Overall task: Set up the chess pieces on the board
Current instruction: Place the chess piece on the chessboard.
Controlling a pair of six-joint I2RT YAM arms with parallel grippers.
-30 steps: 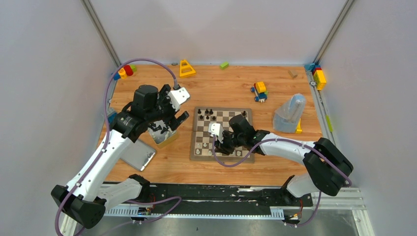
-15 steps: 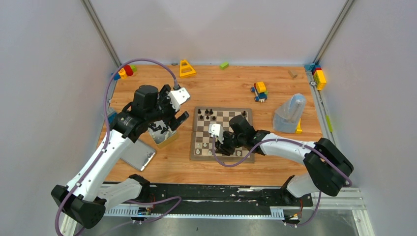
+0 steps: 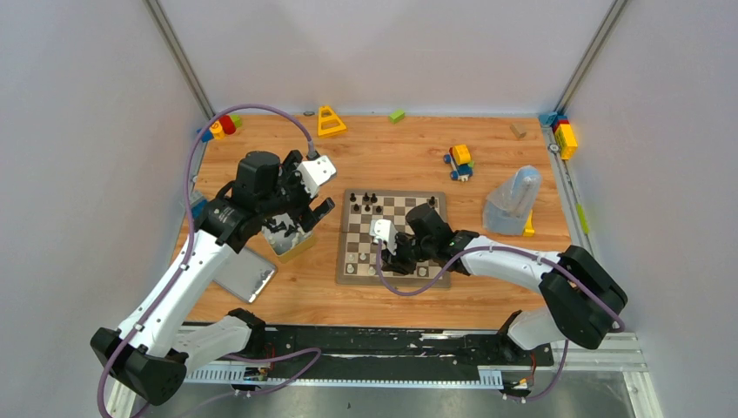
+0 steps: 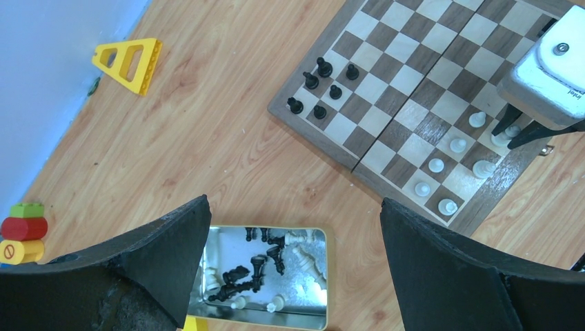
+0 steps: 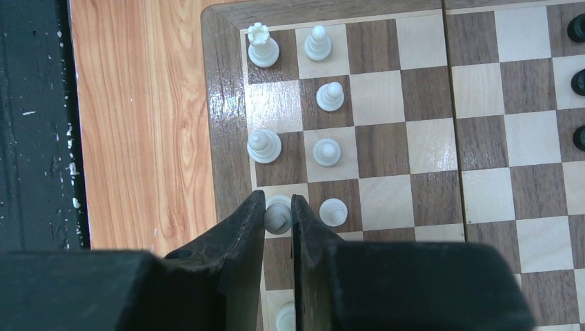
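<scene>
Wood-grain surface point(image 3: 392, 152) inside a booth of plain pale walls point(image 3: 392, 52); black strip point(image 3: 365, 340) runs along the surface edge on the near side of the board point(image 3: 393, 212); board lies flat mid-surface. Right tool point(image 5: 278, 203) sits low over the board's near edge, near its middle; fingers almost together, pressed on either side of a white piece point(image 5: 278, 215) standing on an edge square; other white pieces point(image 5: 330, 96) upright just beside it at that end; black pieces point(image 4: 321, 86) clustered at the board's far-left corner. Left tool point(image 4: 293, 207) left of the board, spread fully wide, gripping nothing, above an open tin point(image 4: 327, 272) of loose pieces point(image 4: 259, 265); flat lid point(image 3: 244, 274) further left of the board. Yellow triangle point(image 3: 330, 120), green block point(image 3: 397, 114), block car point(image 3: 459, 162) beyond the board; translucent plastic object point(image 3: 515, 198) to its right.
</scene>
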